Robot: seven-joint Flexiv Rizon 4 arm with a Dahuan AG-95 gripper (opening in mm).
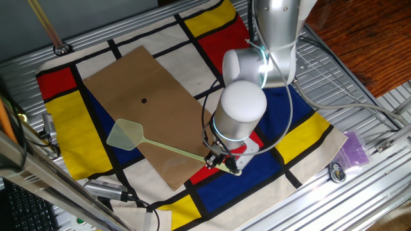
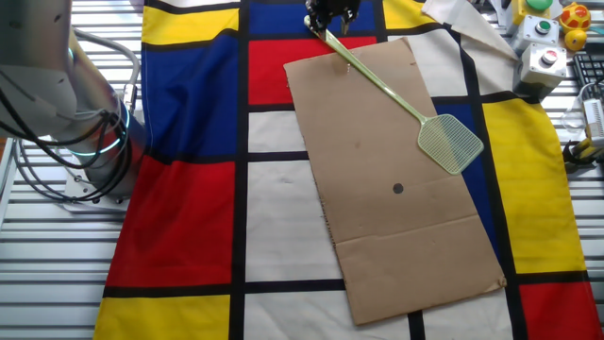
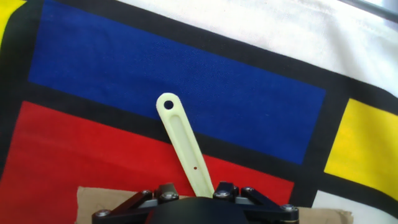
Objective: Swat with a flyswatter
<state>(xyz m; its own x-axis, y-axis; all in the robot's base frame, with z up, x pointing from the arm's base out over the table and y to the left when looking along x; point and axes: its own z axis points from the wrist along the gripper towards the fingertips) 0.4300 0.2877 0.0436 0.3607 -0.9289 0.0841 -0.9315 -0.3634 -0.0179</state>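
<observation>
The pale yellow-green flyswatter (image 1: 125,135) lies slanted over a brown cardboard sheet (image 1: 148,83). Its square mesh head is at the sheet's left edge and its thin handle runs to my gripper (image 1: 221,160). The gripper is shut on the handle near its narrow end. In the other fixed view the gripper (image 2: 330,17) is at the top, and the flyswatter's head (image 2: 450,144) reaches the cardboard's (image 2: 396,236) right edge. In the hand view the handle end (image 3: 180,137), with its hole, sticks out past the gripper (image 3: 202,190) over red and blue cloth. I cannot tell whether the head touches the cardboard.
A small black dot (image 1: 144,100) sits on the cardboard, also seen in the other fixed view (image 2: 397,188). A red, yellow, blue and white cloth (image 2: 189,217) covers the table. A button box (image 2: 547,57) and a purple packet (image 1: 352,149) lie at the edges.
</observation>
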